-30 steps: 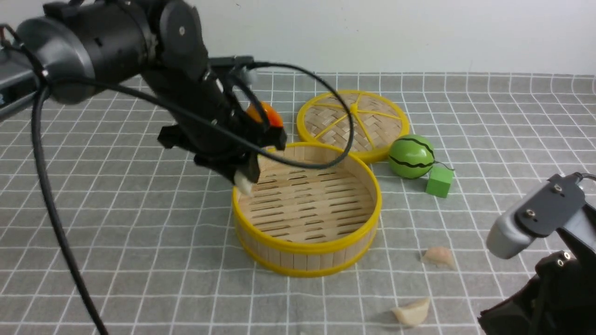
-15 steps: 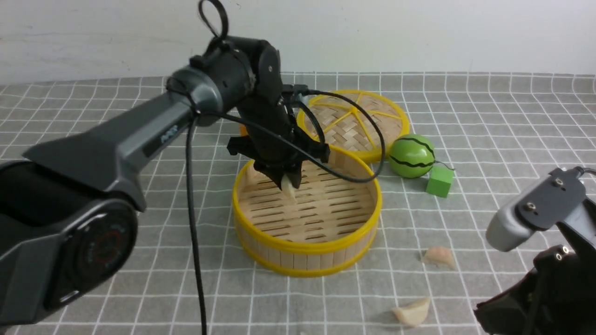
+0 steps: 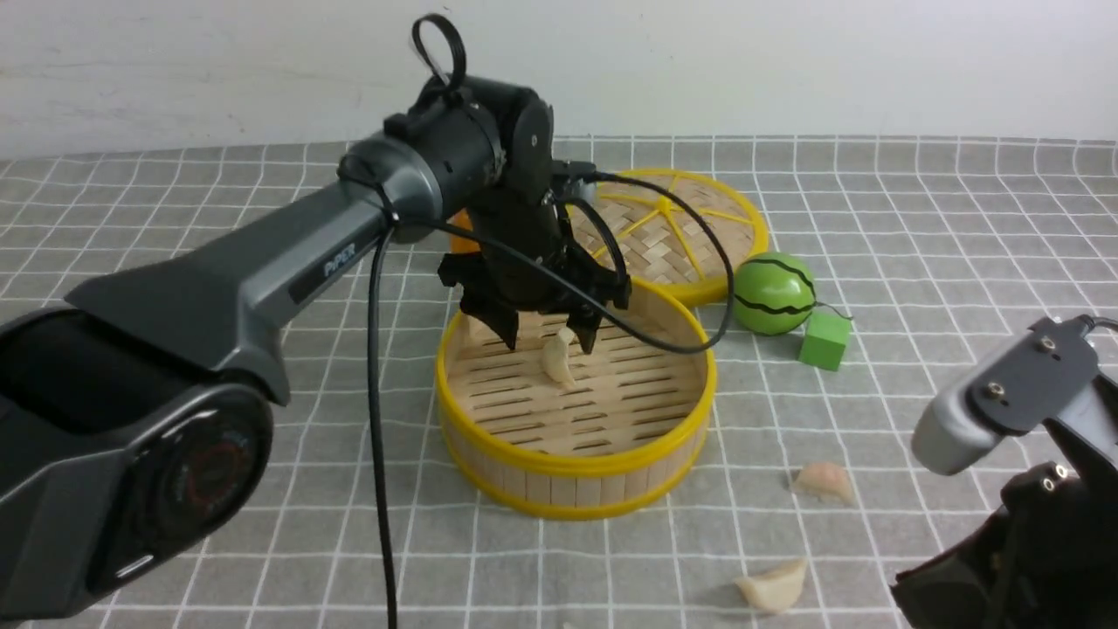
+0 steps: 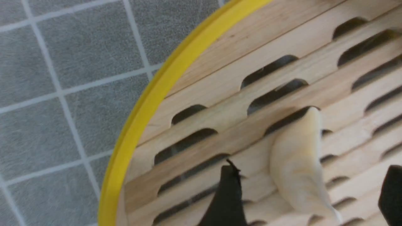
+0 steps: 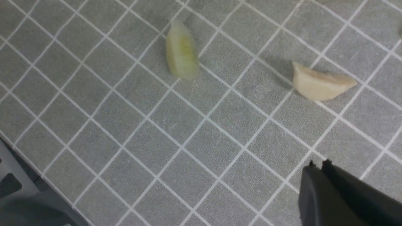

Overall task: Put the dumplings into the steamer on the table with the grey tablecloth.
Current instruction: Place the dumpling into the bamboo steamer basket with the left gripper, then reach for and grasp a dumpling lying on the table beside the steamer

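My left hand (image 3: 548, 342) hangs inside the one steamer (image 3: 576, 465), its two fingers spread wide and gripping nothing. One dumpling (image 3: 559, 358) lies on the slatted floor between them, towards the far side of the basket. In the left wrist view that dumpling (image 4: 295, 166) rests across the slats, clear of both black fingertips (image 4: 227, 197).

From the front I count three dumplings in all: the one in the steamer and two on the grey tablecloth (image 3: 917, 192) to the basket's near right. Of those two, one pinkish piece (image 3: 823, 480) lies near the steamer wall. A cream piece (image 3: 773, 585) lies closer to me.

My right arm (image 3: 1004, 411) sits low at the right edge of the surface (image 3: 131, 192). Its wrist view shows the right hand (image 5: 317, 163) with fingers pressed together and empty. That hand is above the cloth, near one cream dumpling (image 5: 320, 84). A second, blurred, yellowish dumpling (image 5: 182, 50) lies well apart from it. I cannot tell how these two match the pair seen from the front.

Behind the steamer lies one flat woven lid (image 3: 672, 218), its edge touching the basket's far rim. To the lid's right stand one green striped ball (image 3: 773, 294) and one green cube (image 3: 824, 341), just beside each other. One orange object (image 3: 456, 234) peeks out behind my left arm, mostly hidden.
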Robot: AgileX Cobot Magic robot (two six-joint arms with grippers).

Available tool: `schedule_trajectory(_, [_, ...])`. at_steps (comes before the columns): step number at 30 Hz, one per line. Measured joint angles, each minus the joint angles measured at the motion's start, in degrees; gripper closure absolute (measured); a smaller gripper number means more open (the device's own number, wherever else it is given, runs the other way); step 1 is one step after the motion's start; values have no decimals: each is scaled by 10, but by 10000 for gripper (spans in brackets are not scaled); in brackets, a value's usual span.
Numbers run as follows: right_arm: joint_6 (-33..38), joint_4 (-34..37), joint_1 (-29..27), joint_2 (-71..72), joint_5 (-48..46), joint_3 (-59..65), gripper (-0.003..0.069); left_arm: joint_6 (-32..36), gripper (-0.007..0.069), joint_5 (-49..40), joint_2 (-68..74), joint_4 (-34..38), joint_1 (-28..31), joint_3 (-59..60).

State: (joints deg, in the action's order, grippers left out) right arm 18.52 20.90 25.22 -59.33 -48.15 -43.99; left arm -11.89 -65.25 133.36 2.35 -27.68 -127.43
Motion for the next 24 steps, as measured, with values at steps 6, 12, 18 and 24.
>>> schedule_trajectory(6, [22,-6,0,0,-41,-53,639,18,41,-51,-127,-3,0,0])
schedule_trajectory(12, [40,-3,0,-24,-67,-126,661,32,272,-60,-288,-3,1,3])
schedule_trajectory(18, [59,-5,49,-83,-94,-146,664,35,570,-60,-437,-8,2,73])
schedule_trajectory(24, [48,-41,158,-153,-71,-147,664,39,638,-60,-580,-33,2,263])
